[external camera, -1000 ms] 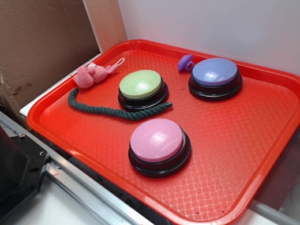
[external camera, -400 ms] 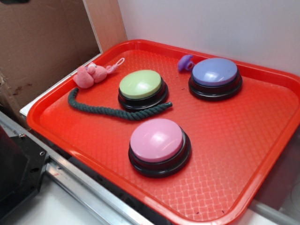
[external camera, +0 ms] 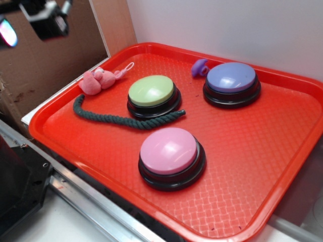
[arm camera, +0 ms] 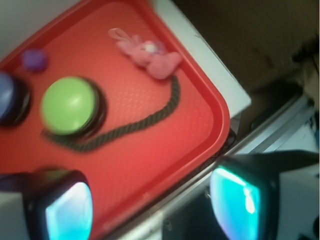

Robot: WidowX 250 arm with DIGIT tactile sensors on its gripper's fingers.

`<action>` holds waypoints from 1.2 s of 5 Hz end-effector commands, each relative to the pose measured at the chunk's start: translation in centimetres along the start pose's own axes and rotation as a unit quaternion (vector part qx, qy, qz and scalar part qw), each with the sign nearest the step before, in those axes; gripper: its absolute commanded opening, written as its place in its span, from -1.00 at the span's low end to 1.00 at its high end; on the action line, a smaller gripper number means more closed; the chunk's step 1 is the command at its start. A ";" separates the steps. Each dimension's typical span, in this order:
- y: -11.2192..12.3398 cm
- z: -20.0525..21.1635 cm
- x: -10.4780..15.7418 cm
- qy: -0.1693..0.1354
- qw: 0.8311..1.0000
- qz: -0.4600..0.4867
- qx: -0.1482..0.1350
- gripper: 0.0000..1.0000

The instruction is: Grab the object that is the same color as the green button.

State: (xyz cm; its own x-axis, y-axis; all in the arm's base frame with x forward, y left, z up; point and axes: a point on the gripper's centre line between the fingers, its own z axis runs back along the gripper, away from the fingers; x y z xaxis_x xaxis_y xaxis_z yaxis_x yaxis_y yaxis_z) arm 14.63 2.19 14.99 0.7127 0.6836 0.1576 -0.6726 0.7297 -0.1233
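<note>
The object, a long dark green twisted rope (external camera: 116, 120), lies on the red tray (external camera: 252, 143). It curves from beside the pink plush toy round the front of the green button (external camera: 151, 91). In the wrist view the rope (arm camera: 150, 122) and green button (arm camera: 69, 105) show blurred from above. My gripper (external camera: 28, 27) hangs high at the top left, off the tray and well away from the rope. In the wrist view the gripper (arm camera: 152, 205) is open over the tray's edge, with nothing between its fingers.
A pink plush toy (external camera: 96, 80) lies at the tray's left rim. A pink button (external camera: 169, 150) stands in front, and a purple button (external camera: 232, 78) with a small purple piece (external camera: 200, 67) at the back. A cardboard box (external camera: 45, 65) rises on the left. A metal rail (external camera: 86, 194) runs along the front.
My gripper has come into the exterior view at the top left; earlier it was out of frame. Nothing on the tray has moved.
</note>
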 end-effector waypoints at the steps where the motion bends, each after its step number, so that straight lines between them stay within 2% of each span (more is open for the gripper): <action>1: 1.3 -5.5 1.2 -0.038 0.979 0.200 0.023 1.00; 2: 1.5 -8.0 1.8 -0.025 0.964 0.261 0.038 1.00; 3: 1.5 -11.1 3.1 -0.030 0.957 0.282 0.069 1.00; 5: 2.0 -15.1 3.2 -0.041 0.950 0.294 0.096 1.00; 6: 1.6 -15.6 2.7 -0.052 0.949 0.297 0.091 -0.21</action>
State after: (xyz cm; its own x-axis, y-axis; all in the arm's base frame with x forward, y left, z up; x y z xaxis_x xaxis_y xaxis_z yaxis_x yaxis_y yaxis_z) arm 19.35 5.54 0.10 0.1679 0.9612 0.2188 -0.9813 0.1843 -0.0565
